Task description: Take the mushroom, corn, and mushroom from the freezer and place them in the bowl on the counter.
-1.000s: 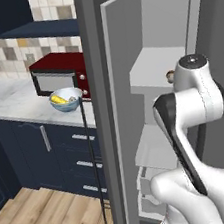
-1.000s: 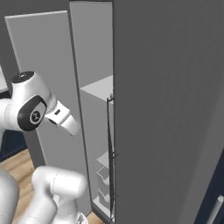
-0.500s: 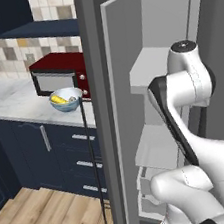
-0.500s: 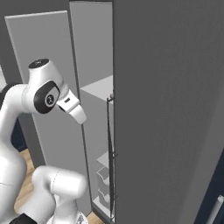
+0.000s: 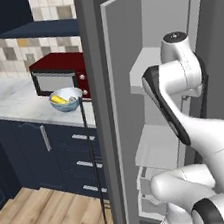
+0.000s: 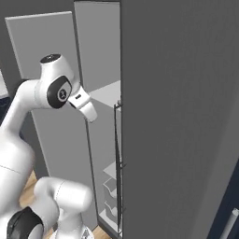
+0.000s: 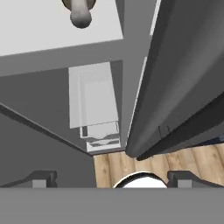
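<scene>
1. Mushroom point(image 7: 80, 13), small grey-brown with a rounded stem, sits on the pale grey upper shelf point(image 7: 57, 30) of the tall dark-grey freezer point(image 5: 133, 106), at the top edge of the hand view.
2. Bowl point(image 5: 66, 99), small round glossy blue-grey, stands on the white marbled desk point(image 5: 17, 104) in front of the dark red microwave point(image 5: 59, 78); something yellow inside looks like the corn point(image 5: 58, 99).
3. Gripper point(image 7: 111, 178): jaws wide apart, nothing between them, well short of the mushroom.
4. Risk: mushroom is far off centre in the hand view, so closing now would likely grab air.
5. Risk: the dark freezer door point(image 7: 183, 78) is close beside the hand, so a swing could clip its edge or the shelf lip.
6. Risk: the small round mushroom may roll if nudged by one finger first.
7. Arm pose: elbow low, wrist bent into the open freezer at upper-shelf height, hand looking down past the shelf at the lower drawers point(image 7: 98, 127) and wood floor point(image 7: 131, 166).
</scene>
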Motion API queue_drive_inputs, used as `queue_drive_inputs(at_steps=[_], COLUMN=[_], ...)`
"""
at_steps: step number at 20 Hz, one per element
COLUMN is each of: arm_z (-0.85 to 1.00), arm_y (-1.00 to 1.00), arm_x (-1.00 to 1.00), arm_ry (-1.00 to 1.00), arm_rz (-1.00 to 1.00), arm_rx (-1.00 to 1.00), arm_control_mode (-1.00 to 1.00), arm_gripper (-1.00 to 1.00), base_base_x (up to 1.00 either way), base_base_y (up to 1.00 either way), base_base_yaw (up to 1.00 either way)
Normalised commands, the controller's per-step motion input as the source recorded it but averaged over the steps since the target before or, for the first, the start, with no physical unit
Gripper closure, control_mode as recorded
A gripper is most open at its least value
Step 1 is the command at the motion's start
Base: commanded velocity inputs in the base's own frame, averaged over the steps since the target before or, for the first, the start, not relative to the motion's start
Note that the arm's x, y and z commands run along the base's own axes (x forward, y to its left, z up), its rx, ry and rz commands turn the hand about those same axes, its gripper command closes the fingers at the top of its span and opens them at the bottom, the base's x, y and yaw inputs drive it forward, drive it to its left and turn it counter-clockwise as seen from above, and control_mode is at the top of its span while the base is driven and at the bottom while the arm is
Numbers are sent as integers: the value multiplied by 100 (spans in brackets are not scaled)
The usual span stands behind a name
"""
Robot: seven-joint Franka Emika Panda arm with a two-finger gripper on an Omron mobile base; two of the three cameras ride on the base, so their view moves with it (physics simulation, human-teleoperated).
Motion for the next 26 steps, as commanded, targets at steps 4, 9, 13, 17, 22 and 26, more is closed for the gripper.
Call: queue_drive_inputs(at_steps=[4,9,13,17,22,26], arm_z=[9,5,0,1,0,0], arm_y=[-14,-28,-27,-1,-26,-27], arm_x=[52,59,54,42,26,2], arm_ry=[3,3,4,5,5,0], arm_rz=[0,1,0,0,0,0], arm_rx=[0,0,0,0,0,0], arm_control_mode=[-100,-100,-100,-100,-100,-100], arm_gripper=[-100,-100,-100,-100,-100,-100], base_base_x=[0,0,0,0,0,0], base_base_y=[0,0,0,0,0,0], base_base_yaw=[0,0,0,0,0,0])
